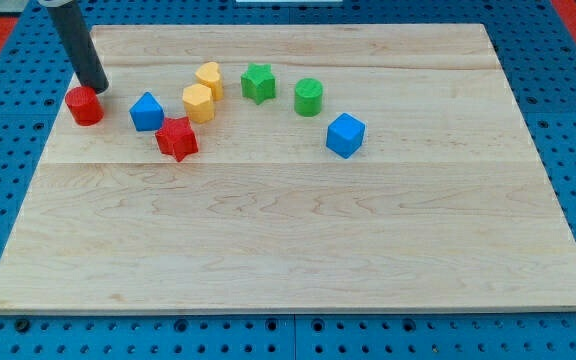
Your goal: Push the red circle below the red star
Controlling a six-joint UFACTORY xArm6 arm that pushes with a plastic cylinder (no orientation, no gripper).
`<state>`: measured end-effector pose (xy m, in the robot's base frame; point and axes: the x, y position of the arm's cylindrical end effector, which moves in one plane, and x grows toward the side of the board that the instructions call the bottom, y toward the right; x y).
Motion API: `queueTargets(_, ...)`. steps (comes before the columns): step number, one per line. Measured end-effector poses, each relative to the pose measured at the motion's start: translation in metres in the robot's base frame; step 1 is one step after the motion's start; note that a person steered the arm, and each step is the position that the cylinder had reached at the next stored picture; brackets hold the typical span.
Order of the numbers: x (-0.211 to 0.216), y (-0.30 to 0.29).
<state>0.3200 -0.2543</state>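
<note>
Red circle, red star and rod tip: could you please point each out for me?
red circle (85, 105), camera view, its top face.
red star (177, 138), camera view, its top centre.
my tip (98, 88), camera view, the rod's very end, touching the circle's upper right.

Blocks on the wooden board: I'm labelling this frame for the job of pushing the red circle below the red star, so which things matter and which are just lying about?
In the job:
red circle block, at the view's left
red star block
my tip, touching the circle's upper right

Lying about:
blue block
two yellow blocks
green star block
green cylinder block
blue cube block
</note>
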Motion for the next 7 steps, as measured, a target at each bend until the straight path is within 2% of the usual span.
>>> queueTargets(1,0.0,-0.008)
queueTargets(5,0.057,-0.024)
queueTargets(7,0.098,-0.001)
